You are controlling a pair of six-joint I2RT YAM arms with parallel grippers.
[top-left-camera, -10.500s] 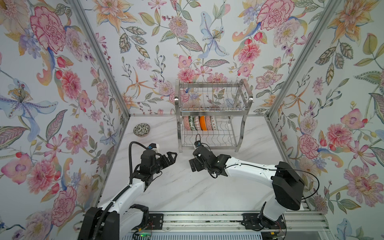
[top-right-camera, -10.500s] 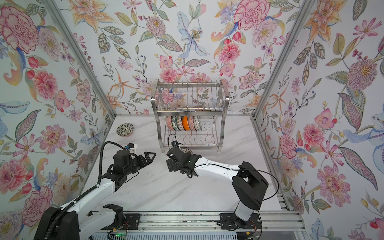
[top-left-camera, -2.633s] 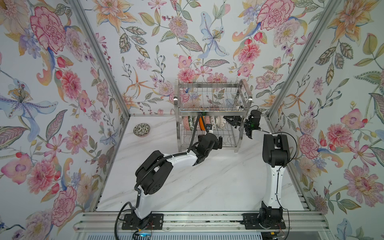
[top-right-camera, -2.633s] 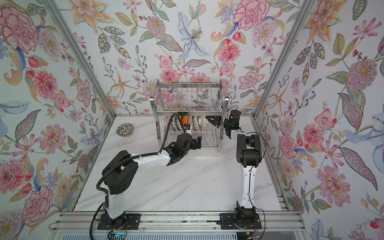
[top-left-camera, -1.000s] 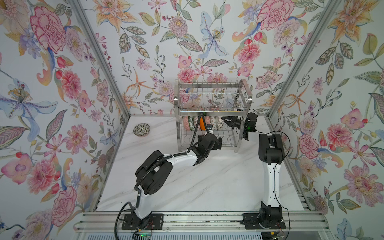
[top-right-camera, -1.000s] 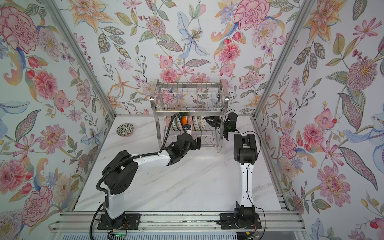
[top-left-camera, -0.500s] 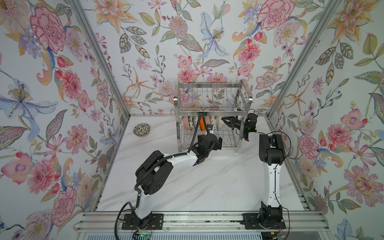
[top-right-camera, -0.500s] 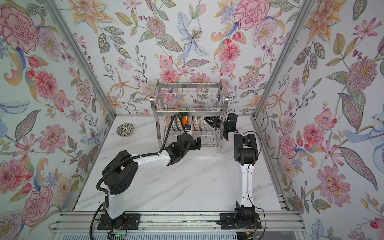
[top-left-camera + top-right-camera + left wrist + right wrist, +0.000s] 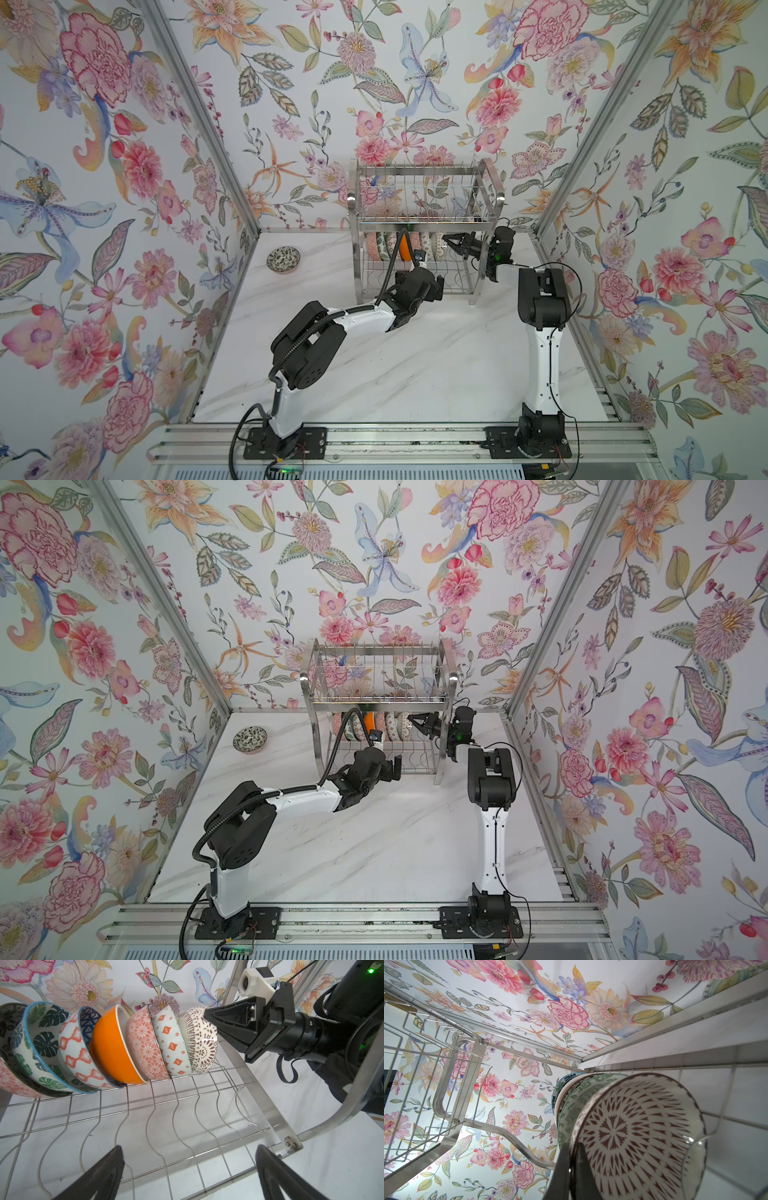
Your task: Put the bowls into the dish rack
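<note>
Since ten seconds earlier both claws had moved from the open desk (image 9: 415, 365) up to the dish rack (image 9: 415, 226). The right claw (image 9: 204, 1014) was now closed on the rim of the brown-patterned bowl (image 9: 202, 1043) at the right end of the rack's lower row. The left claw (image 9: 189, 1148) hung wide open in front of that tier, and the one loose bowl (image 9: 283, 259) sat on the desk left of the rack, nearer the left claw than the right.

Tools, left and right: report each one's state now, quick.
Left tool: open, holding nothing.
Right tool: shut on the rim of the brown-patterned bowl.
</note>
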